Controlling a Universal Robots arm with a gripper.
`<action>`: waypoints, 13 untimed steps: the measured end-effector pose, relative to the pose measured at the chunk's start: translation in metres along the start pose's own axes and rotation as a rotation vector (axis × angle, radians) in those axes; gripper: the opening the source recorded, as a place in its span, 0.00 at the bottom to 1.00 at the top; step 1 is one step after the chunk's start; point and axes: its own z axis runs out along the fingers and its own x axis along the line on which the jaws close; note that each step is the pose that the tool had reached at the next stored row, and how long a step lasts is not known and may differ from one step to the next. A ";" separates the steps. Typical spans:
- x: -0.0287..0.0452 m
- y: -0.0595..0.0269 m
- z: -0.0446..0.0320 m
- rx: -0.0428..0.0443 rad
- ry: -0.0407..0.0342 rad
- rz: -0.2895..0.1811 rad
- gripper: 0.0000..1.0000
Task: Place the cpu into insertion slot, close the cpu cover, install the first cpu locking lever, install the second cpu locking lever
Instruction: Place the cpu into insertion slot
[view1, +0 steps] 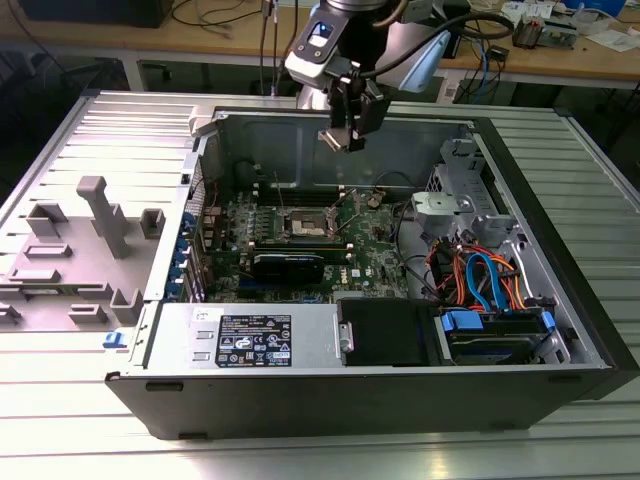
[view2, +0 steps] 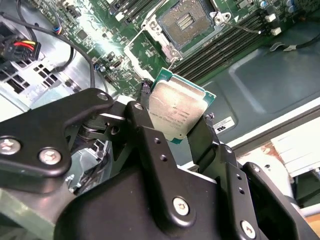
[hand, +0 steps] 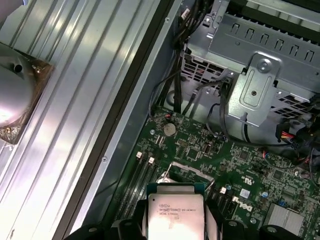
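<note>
Bright overhead light is flooding the ribbed silver metal table (view1: 300, 455), which is glaring white nearest the exterior camera, while the green motherboard (view1: 300, 235) is lying in the shade of the dark computer case (view1: 350, 400). In the second wrist view a white hotspot is bleaching part of that motherboard, and in front of it the small silver-grey square cpu (view2: 172, 112) is gleaming softly.
</note>
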 end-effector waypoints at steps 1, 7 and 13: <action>0.0000 0.0000 0.0003 0.0000 -0.0006 0.008 0.54; 0.0000 -0.0001 0.0009 0.0005 -0.0018 0.023 0.54; 0.0000 -0.0001 0.0012 0.0004 -0.0018 0.023 0.54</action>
